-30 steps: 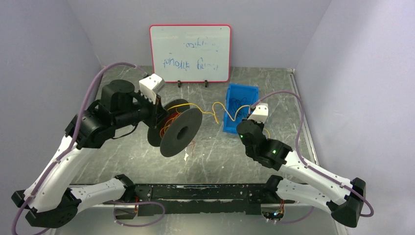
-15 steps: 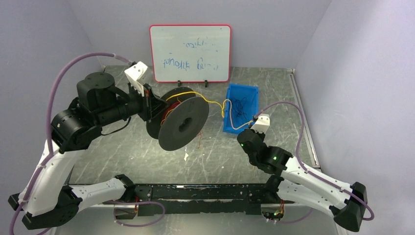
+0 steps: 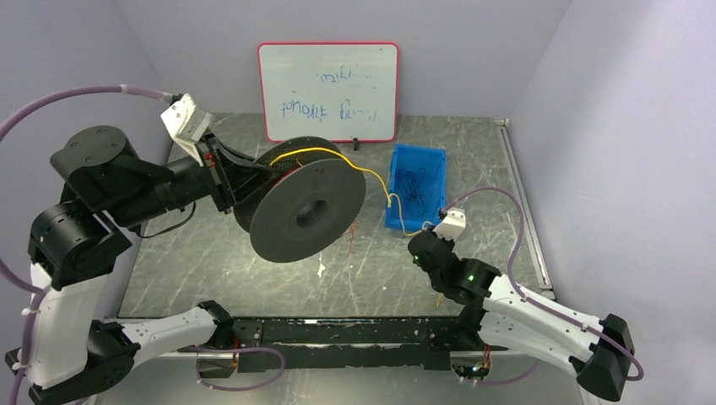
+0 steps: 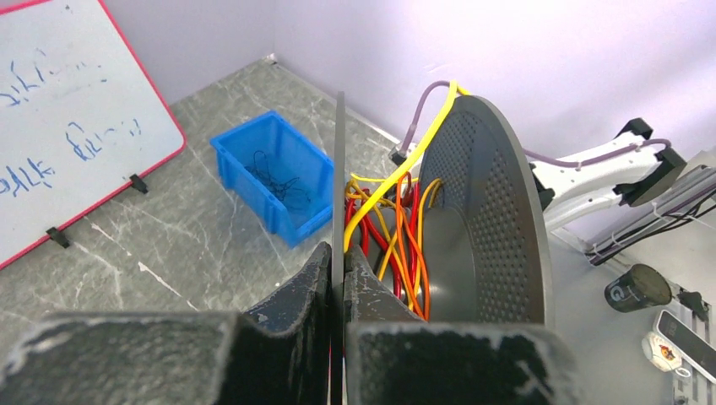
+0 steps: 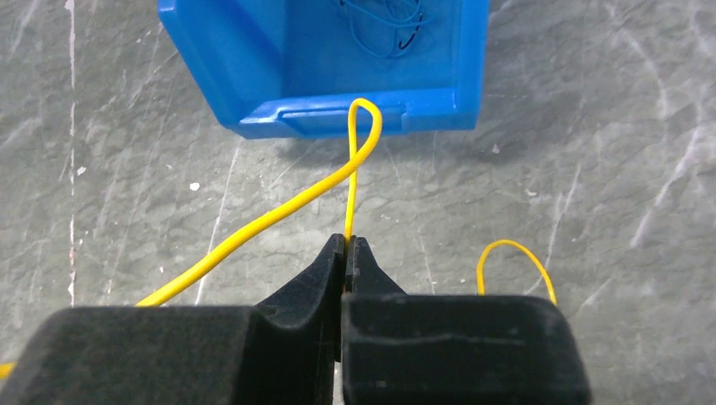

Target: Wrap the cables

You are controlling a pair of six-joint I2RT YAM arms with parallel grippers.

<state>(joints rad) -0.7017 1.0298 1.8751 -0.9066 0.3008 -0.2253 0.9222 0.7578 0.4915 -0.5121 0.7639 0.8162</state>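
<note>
Overhead, a black spool (image 3: pixel 308 215) is held tilted over the table (image 3: pixel 211 261) by the left gripper (image 3: pixel 252 175). A yellow cable (image 3: pixel 371 179) is strung from the spool's top, past the blue bin (image 3: pixel 432 160), down to the right gripper (image 3: pixel 420 236). From the left wrist, the fingers are seen pressed onto the spool's thin near flange, and yellow, orange and red strands (image 4: pixel 397 240) are wound on the hub. From the right wrist, the yellow cable is pinched between closed fingers and looped just before the bin's near wall.
</note>
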